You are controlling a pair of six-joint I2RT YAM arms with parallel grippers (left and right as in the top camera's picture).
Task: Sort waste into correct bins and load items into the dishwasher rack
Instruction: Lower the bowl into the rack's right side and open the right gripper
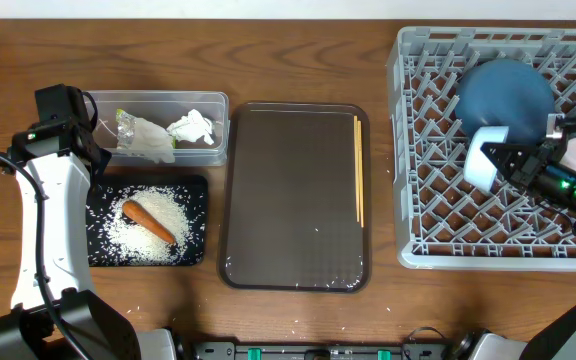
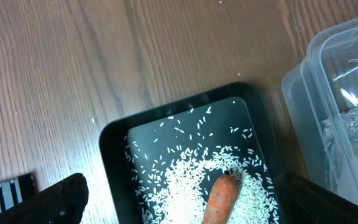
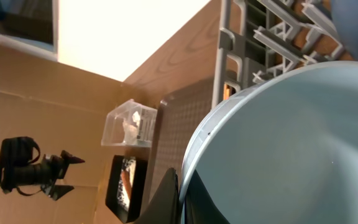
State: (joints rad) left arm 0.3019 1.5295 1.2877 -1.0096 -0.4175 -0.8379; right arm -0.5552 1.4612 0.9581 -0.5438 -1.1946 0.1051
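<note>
soft, even light fills the overhead view; the brown tray (image 1: pixel 298 195) shows a pale sheen along its near edge. left of the brown tray, the black tray (image 2: pixel 166 109) glints at its rim in the sharp left wrist view. right of it, the right wrist view blows out white beside the soft-edged light-blue bowl (image 3: pixel 291 143).

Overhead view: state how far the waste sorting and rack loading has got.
Done: rice and carrot lie in the black tray; tissue and wrapper in the clear tub; the dark-blue bowl sits in the rack. In hand: the right fingers grip the light-blue bowl over the rack. To do: the chopsticks on the brown tray.
</note>
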